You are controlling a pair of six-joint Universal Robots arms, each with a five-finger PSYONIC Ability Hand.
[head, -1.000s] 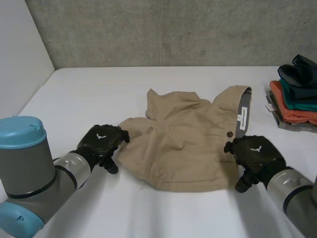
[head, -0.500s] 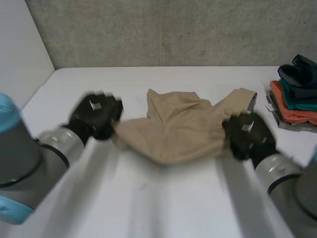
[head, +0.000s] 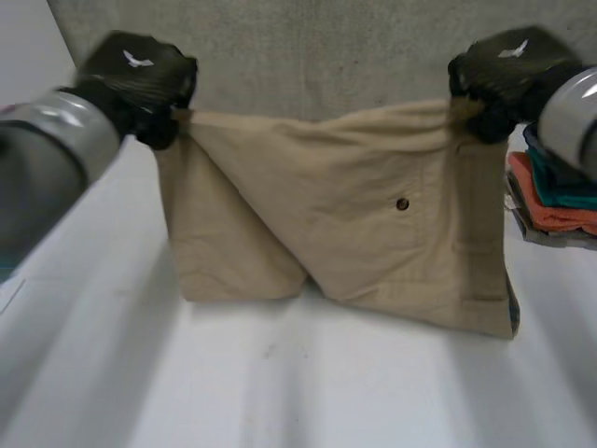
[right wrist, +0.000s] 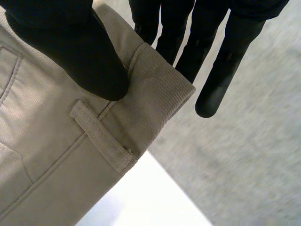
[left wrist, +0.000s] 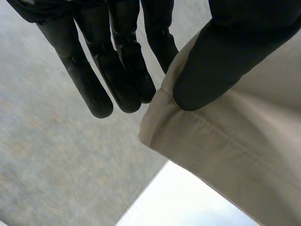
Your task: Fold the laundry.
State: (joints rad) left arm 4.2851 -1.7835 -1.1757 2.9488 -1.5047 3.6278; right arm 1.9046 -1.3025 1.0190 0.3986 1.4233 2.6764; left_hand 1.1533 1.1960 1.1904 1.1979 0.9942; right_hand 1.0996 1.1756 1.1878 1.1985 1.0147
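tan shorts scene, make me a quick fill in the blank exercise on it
1. The left hand pinches a corner of the tan shorts between its fingers and ____.
2. The right hand holds them next to a belt ____.
3. The stack of folded clothes sits on the white table at the robot's ____ side.

Missing words: thumb; loop; right

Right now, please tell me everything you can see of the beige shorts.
The beige shorts hang spread between both hands above the white table; whether their lower edge touches it, I cannot tell. The cloth looks like woven twill, gathered at the grips. The left hand pinches a hemmed upper corner between thumb and fingers; the right hand pinches the waistband corner beside a belt loop. A dark button shows near the middle.
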